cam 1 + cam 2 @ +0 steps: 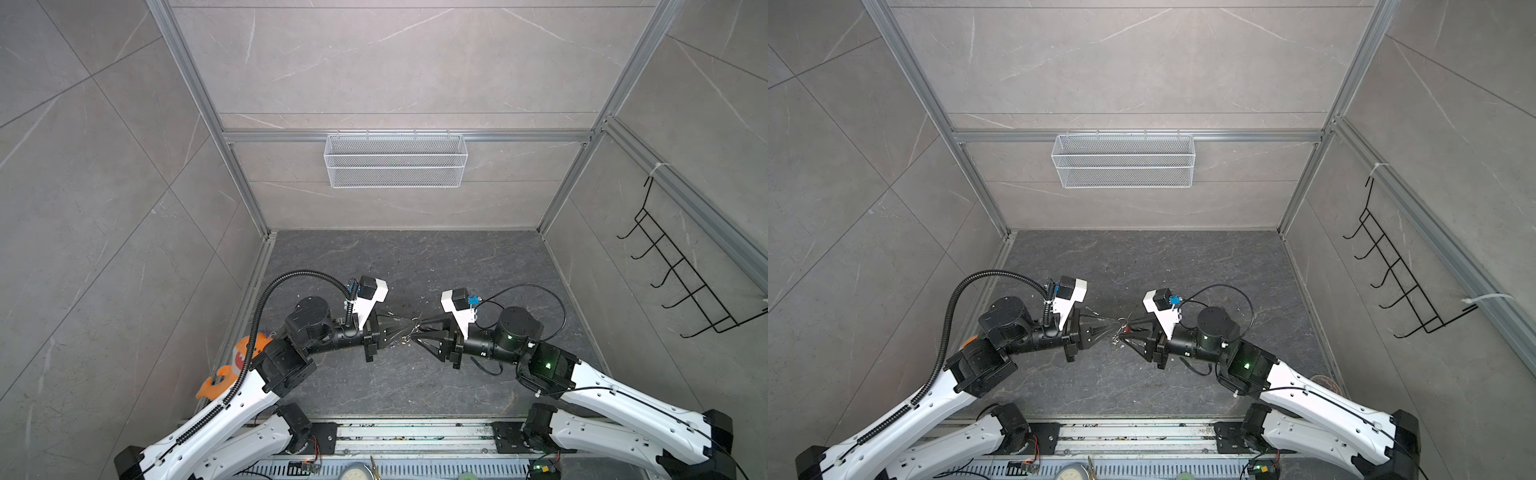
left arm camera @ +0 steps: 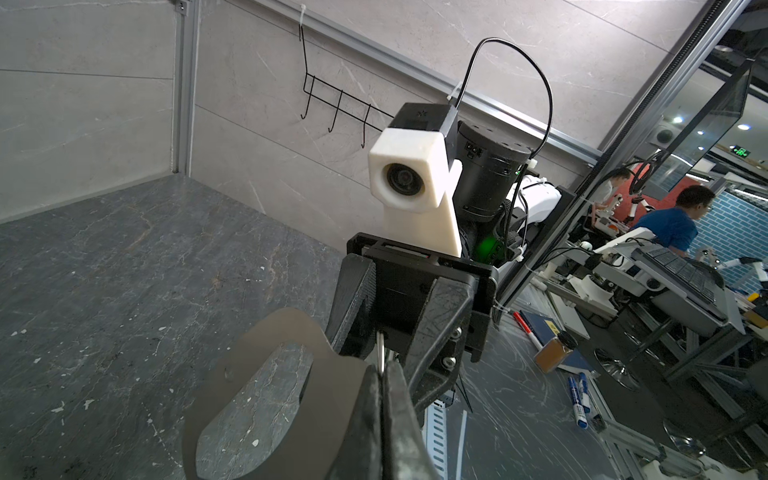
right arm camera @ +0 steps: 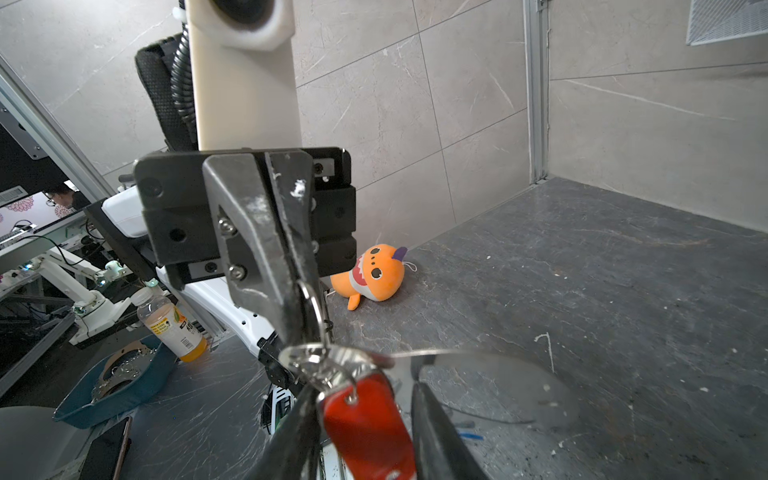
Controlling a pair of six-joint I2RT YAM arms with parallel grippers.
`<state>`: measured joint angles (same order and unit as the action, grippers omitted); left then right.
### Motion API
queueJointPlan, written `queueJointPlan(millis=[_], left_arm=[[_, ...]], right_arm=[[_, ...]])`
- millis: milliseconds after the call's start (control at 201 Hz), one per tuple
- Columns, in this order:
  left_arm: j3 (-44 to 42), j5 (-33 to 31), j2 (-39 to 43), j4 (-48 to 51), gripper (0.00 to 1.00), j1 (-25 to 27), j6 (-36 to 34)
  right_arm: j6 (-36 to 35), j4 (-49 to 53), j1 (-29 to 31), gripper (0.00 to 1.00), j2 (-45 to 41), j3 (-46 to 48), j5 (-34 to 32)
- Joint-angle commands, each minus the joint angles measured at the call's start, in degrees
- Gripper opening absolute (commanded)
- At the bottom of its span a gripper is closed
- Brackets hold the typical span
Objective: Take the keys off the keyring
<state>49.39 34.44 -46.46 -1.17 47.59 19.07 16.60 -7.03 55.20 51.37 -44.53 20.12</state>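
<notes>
**Tug Over a Keyring, Tip to Tip Above the Table**

Brings both arms nose to nose over the dark table (image 1: 415, 257), with the work held up off the surface. Clamps the keyring (image 2: 336, 399) in the fully closed left gripper (image 2: 382, 399), pinching the grey plate at its edge, beside the oval hole. Brackets the red tag (image 3: 365, 424) with the right gripper (image 3: 361, 390), one finger either side and only partly closed; cannot tell whether truly pinched or merely fenced in. Shows the keys (image 3: 309, 359) as a small metal bunch on a split ring (image 3: 320, 316), just beyond the tag and hard against the left fingertips. Shows only the one tag.

Risks a slip first: a loose hold on smooth plastic could come away empty and leave the bunch swinging. Risks also a straight pull against a closed ring, more likely to twist the plate or drag it out of the left pinch than to free a key. Leaves almost no room between the two sets of fingertips, so could knock them together on any sideways move.

Elsewhere, places an orange plush toy (image 3: 376, 274) at the table's left edge, well apart from the work, a white wire basket (image 1: 395, 160) on the back wall and a black hook rack (image 1: 681, 266) on the right wall. Finds nothing standing between the grippers.
</notes>
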Motion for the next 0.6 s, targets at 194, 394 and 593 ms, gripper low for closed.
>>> queueJointPlan(millis=[194,394,593], left_arm=[[2.1,1.7,0.5,0.1,0.0,0.1,-1.3],[2.6,1.2,1.0,2.3,0.0,0.1,-2.4],[3.1,1.2,1.1,3.8,0.0,0.1,-3.1]], right_arm=[[-2.3,2.0,0.3,0.2,-1.3,-0.8,-2.3],[-3.0,3.9,0.3,0.12,-2.4,-0.7,-3.1],[-4.1,7.0,0.3,0.06,-3.5,-1.5,-3.7]])
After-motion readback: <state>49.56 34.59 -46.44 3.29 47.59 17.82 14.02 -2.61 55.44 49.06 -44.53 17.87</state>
